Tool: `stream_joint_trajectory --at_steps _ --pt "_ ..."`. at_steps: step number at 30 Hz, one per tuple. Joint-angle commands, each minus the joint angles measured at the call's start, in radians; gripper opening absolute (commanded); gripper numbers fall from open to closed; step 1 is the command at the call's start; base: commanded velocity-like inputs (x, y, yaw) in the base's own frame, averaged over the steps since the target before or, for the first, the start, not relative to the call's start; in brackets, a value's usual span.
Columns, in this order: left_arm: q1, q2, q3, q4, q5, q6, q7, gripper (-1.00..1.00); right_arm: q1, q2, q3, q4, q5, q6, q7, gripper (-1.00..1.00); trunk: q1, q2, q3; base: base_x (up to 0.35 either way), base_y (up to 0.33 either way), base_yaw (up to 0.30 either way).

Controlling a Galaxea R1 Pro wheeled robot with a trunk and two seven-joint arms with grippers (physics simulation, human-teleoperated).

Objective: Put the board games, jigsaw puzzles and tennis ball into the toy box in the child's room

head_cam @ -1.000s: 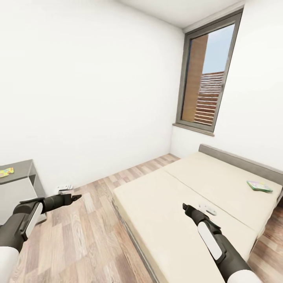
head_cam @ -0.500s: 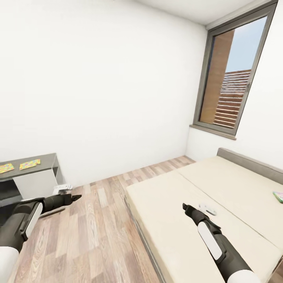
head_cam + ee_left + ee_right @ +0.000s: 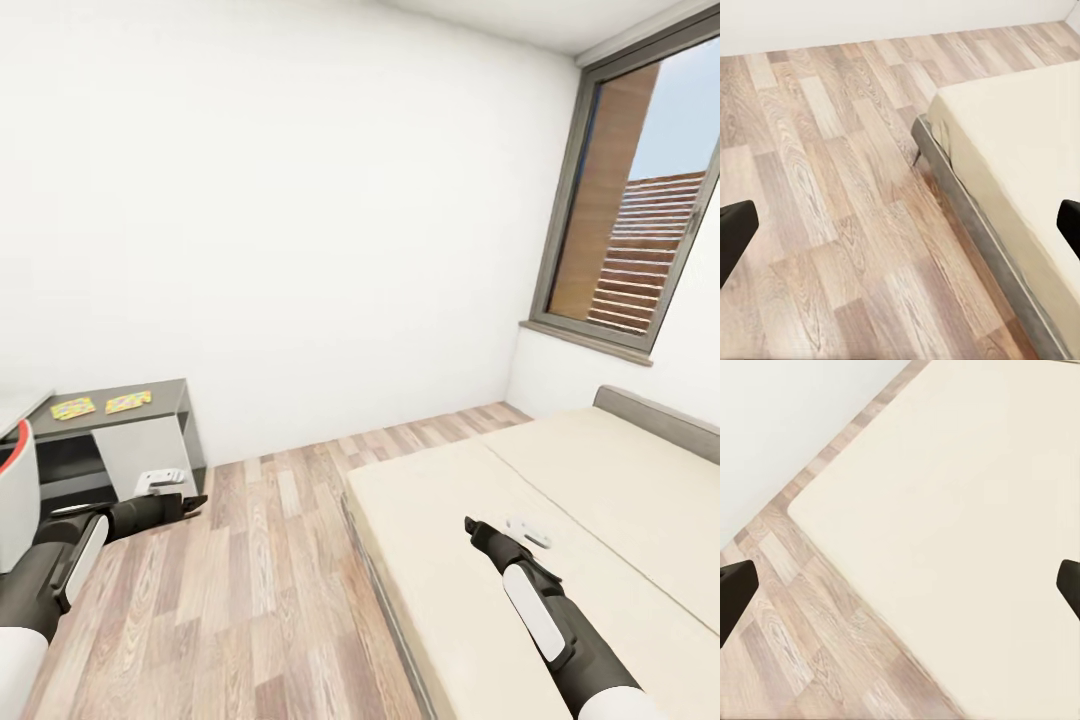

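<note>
Over by the left wall of the child's room, a low dark grey table [image 3: 165,392] is sitting against the white wall, and two jigsaw puzzles [image 3: 100,405] are lying flat side by side on its top, toward the left end, close together but not touching as far as I can tell. A white and red rounded thing [image 3: 14,480] is poking in at the left edge of the head view, no idea what it is. The bed [image 3: 560,520] is taking up the right side, beige mattress with a grey frame and headboard, under a tall grey-framed window [image 3: 640,210]. Wood-plank floor [image 3: 260,580] is running between the table and the bed. The left gripper [image 3: 168,490] is hanging over the floor just in front of the table, and in the left wrist view its black fingertips [image 3: 736,232] are sitting wide apart at both edges with nothing between them, floor and the bed's corner below. The right gripper [image 3: 528,532] is hovering over the mattress near the bed's foot edge, and its fingertips [image 3: 735,589] are also spread wide, empty, looking down at the mattress corner and floor.
</note>
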Motion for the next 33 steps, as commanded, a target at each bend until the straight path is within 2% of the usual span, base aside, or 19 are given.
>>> stream_joint_trajectory --at_steps 1,21,33 --pt "0.000 0.000 0.001 0.000 0.010 0.009 0.000 1.00 0.000 -0.001 0.004 -0.002 -0.007 0.002 -0.008 1.00 0.000 -0.001 -0.001 -0.022 -0.008 0.052" --pt "0.000 0.000 0.002 0.000 0.010 0.009 -0.003 1.00 0.000 -0.001 0.004 -0.002 -0.007 0.001 -0.008 1.00 0.000 -0.001 -0.001 -0.052 -0.004 0.014" --pt "0.000 0.000 0.002 0.000 0.010 0.009 -0.001 1.00 0.000 -0.001 0.004 -0.002 -0.007 0.001 -0.008 1.00 0.000 -0.001 -0.001 -0.061 -0.070 0.226"
